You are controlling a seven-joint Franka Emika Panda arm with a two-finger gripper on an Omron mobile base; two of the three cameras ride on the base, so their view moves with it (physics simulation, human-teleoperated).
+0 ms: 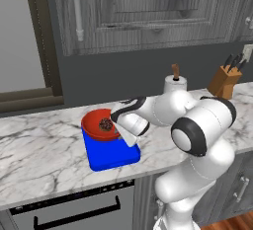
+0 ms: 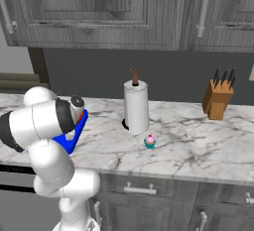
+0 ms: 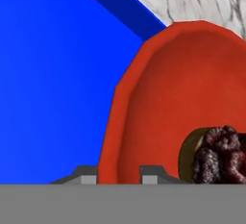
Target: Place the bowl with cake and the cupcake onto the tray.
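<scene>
The marble counter (image 1: 39, 150) runs across both base views, below grey cabinet doors and a dark back wall. The white arm reaches out over it toward the left end of the counter as the left base view shows it.

The tray (image 1: 106, 156) lies flat on the counter near the front edge, above the dark oven front; in the right base view a strip of its blue (image 2: 69, 141) shows past the arm's upper link.

The bowl with cake (image 1: 99, 124) is over the back end of the tray, tilted, its far rim reaching past the tray's back edge. The dark cake lump sits at its centre. Whether its base touches the tray cannot be told.

The gripper (image 1: 120, 129) is at the bowl's right rim. In the hand view the two finger tips (image 3: 86, 175) stand on either side of the red rim (image 3: 111, 136), one outside and one inside, open around it, with the bowl over the blue surface.

The paper towel roll (image 2: 136, 107) stands upright toward the back of the counter, and a knife block (image 2: 218, 98) stands near the back edge further right.

The cupcake (image 2: 150, 141) sits on the counter just in front of the roll, well apart from the tray.
</scene>
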